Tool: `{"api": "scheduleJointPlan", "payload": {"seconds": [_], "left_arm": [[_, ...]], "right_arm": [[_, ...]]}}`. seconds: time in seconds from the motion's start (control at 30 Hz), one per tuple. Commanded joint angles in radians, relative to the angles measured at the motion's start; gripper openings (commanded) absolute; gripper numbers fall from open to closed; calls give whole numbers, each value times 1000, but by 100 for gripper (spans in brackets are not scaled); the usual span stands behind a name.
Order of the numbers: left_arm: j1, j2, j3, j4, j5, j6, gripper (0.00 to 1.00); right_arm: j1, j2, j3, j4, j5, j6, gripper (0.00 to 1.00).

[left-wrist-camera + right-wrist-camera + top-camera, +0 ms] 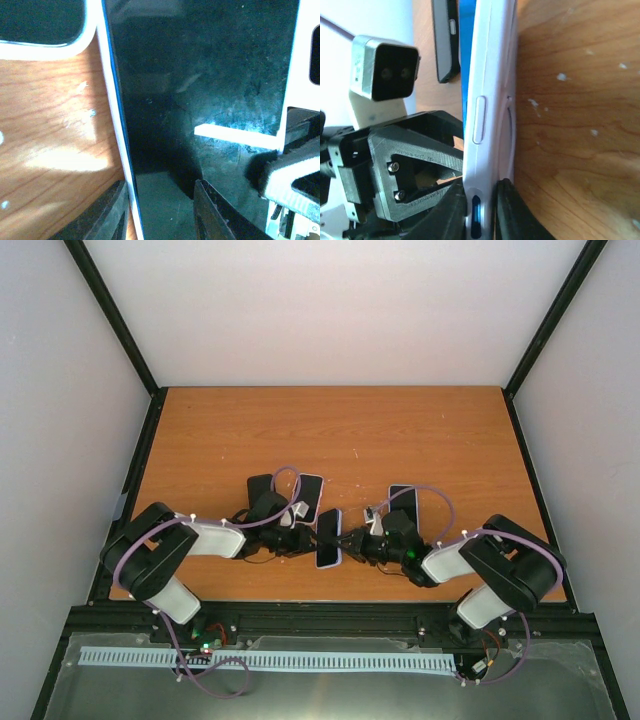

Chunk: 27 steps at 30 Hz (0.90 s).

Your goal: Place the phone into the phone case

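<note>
A dark-screened phone (328,535) sits inside a white case and is held between both arms, just above the wooden table (330,430). In the right wrist view the case (492,75) shows edge-on, with the phone's blue rim (465,50) along its left side. My right gripper (480,210) is shut across the case's thickness; it also shows in the top view (352,545). In the left wrist view the screen (210,90) fills the frame with the case's white edge (112,100). My left gripper (159,212) has its fingers apart, straddling that edge, one over the screen; it also shows in the top view (303,540).
A second phone with a white border (308,495) and a dark one (262,488) lie behind the left wrist. Another white-bordered phone (405,502) lies behind the right wrist. The left arm's wrist camera (385,75) is close beside the held phone.
</note>
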Motion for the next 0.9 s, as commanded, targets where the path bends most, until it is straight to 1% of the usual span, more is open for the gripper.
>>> {"api": "scheduleJointPlan", "payload": {"seconds": [0.0, 0.03, 0.17, 0.2, 0.3, 0.33, 0.37, 0.4, 0.43, 0.57, 0.63, 0.77, 0.87], "left_arm": [[-11, -13, 6, -25, -28, 31, 37], [-11, -13, 7, -27, -30, 31, 37], [-10, -10, 8, -31, -32, 32, 37], [-11, -8, 9, -32, -33, 33, 37], [-11, -5, 10, -35, -35, 32, 37], [-10, -5, 11, -34, -35, 32, 37], [-10, -4, 12, -36, -34, 31, 36], [-11, -6, 13, -39, -35, 31, 36], [-11, -10, 13, -42, -37, 30, 36], [-11, -33, 9, -49, -42, 19, 37], [-11, -50, 6, -49, -40, 11, 37], [-7, -90, 1, -55, -35, -2, 44], [6, -131, -8, -43, -9, -15, 48]], "right_arm": [[17, -13, 9, 50, -30, -17, 7], [17, -16, 11, 34, -23, -24, 4], [17, -41, 40, -87, -4, -60, 3], [18, -50, 48, -119, 3, -71, 5], [18, -84, 68, -210, 26, -101, 21], [17, -96, 77, -245, 35, -112, 25], [18, -107, 86, -277, 45, -127, 26], [18, -118, 93, -302, 55, -140, 26], [18, -126, 99, -325, 64, -149, 23], [18, -155, 109, -386, 100, -187, 9], [18, -170, 105, -397, 111, -196, 3], [18, -224, 98, -430, 138, -214, 3], [18, -291, 74, -411, 145, -218, 3]]}}
